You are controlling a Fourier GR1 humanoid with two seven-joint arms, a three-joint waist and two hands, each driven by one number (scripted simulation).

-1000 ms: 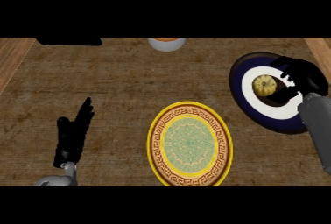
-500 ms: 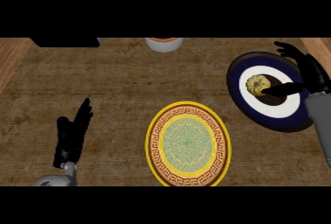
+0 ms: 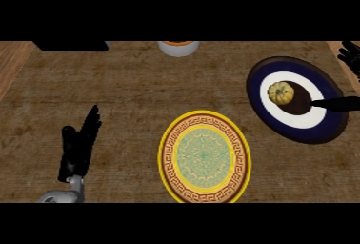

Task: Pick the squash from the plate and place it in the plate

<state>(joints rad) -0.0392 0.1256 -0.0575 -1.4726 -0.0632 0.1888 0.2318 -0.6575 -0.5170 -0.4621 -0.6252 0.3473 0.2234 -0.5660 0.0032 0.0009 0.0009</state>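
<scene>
A small yellow-green squash (image 3: 282, 92) lies on the white middle of a dark blue plate (image 3: 259, 75) at the right of the counter. My right hand (image 3: 339, 103) shows only at the view's right edge, open: its thumb reaches over the plate's right part, just right of the squash and apart from it, and its fingers stick up further back. A yellow plate (image 3: 167, 157) with a brown patterned band and a green middle sits at the centre front with nothing on it. My left hand (image 3: 77, 145) rests open at the lower left, fingers up.
A white cup with an orange inside (image 3: 178, 47) stands at the back edge, centre. A black object (image 3: 70, 45) lies at the back left. Wooden counter edges show at the far left and far right.
My right hand has drawn back to the right and spread open, leaving the squash uncovered. The left hand has not moved.
</scene>
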